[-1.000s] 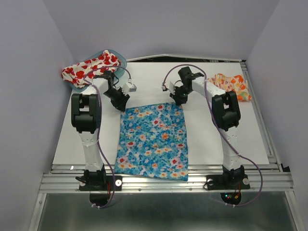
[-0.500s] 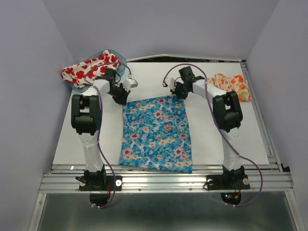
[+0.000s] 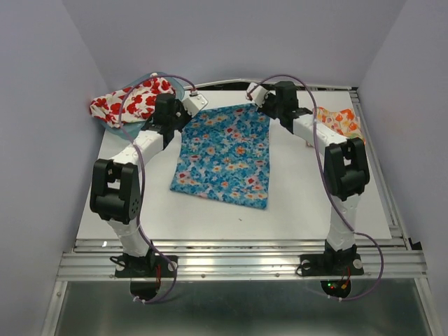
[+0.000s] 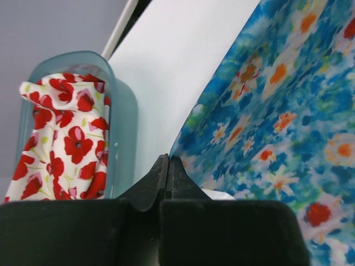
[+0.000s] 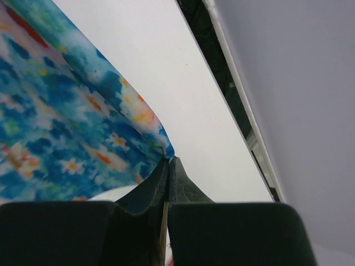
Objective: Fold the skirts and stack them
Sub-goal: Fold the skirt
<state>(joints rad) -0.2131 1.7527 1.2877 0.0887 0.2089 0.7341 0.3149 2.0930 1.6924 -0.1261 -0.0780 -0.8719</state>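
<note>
dragged from the near edge toward the far edge, the blue skirt (image 3: 225, 155) is held by its far corners, one clamped in the left gripper (image 4: 168, 159), one in the right gripper (image 5: 168, 162), its long axis trailed back toward the near edge between both arms.

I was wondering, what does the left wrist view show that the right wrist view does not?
Only the left wrist view shows the poppy skirt sitting in the teal tub, and the left gripper shut on one corner of the blue skirt. Only the right wrist view shows the right gripper, shut on another corner of that skirt. Both show the blue skirt, the white table and the grey wall beyond it.
</note>
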